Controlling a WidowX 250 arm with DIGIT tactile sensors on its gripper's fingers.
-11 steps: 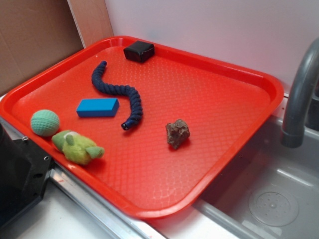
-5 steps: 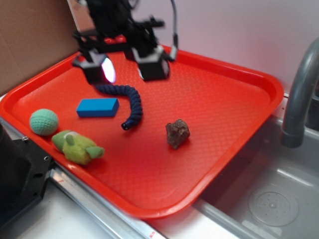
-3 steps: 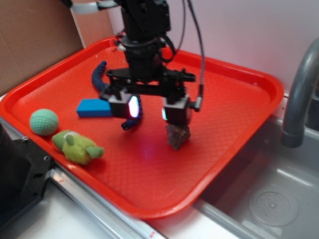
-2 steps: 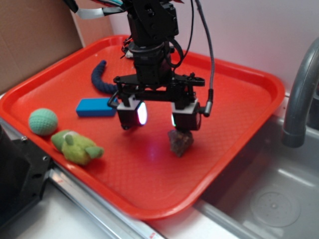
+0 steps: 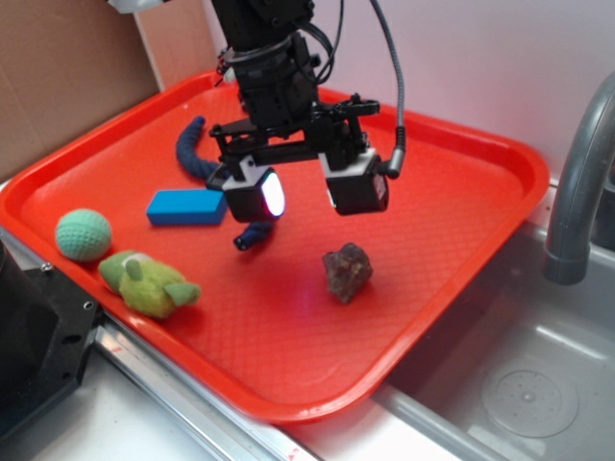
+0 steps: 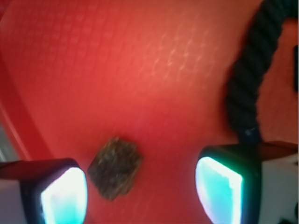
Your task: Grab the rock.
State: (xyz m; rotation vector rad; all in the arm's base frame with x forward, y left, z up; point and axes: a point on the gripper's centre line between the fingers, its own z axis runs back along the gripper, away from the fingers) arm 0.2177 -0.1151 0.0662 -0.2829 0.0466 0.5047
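- We see a green ball (image 5: pixel 84 235) and blue block (image 5: pixel 187 206) at the tray's (image 5: pixel 452 163) left.
- Our pincer (image 5: pixel 309 196) hangs spread and empty above the tray.
- The rock (image 5: pixel 346 271) lies on the tray, below its right finger.

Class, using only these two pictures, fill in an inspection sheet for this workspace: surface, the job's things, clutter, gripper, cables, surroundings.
Surface: red tray with a textured floor and raised rim.
Job's things: rock lies on the tray, not gripped; in the wrist view it sits near one finger, not centred.
Clutter: green ball, green plush toy, blue block, dark blue rope, all on the tray and apart from the rock.
Gripper: gripper open, raised above the tray, empty; its pads glow.
Cables: grey cable loops from the arm to the gripper.
Surroundings: sink and grey faucet beside the tray; pale wall behind.
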